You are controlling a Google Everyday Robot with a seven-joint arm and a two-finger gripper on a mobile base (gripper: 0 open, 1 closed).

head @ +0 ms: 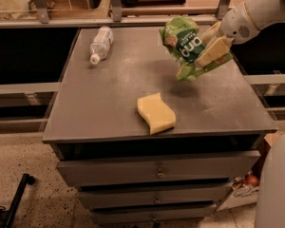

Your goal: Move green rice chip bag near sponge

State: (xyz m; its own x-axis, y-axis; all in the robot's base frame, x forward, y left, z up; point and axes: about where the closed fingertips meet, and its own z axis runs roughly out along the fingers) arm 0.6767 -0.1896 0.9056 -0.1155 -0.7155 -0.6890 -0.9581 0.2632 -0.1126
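Note:
The green rice chip bag is held in the air above the right half of the table, tilted, with its shadow on the tabletop below. My gripper reaches in from the upper right and is shut on the bag's right side. The pale yellow sponge lies flat near the table's front edge, below and left of the bag, apart from it.
A clear plastic bottle lies on its side at the table's far left. The grey table has drawers beneath. Metal rails run behind and beside it. The robot's white body fills the lower right corner.

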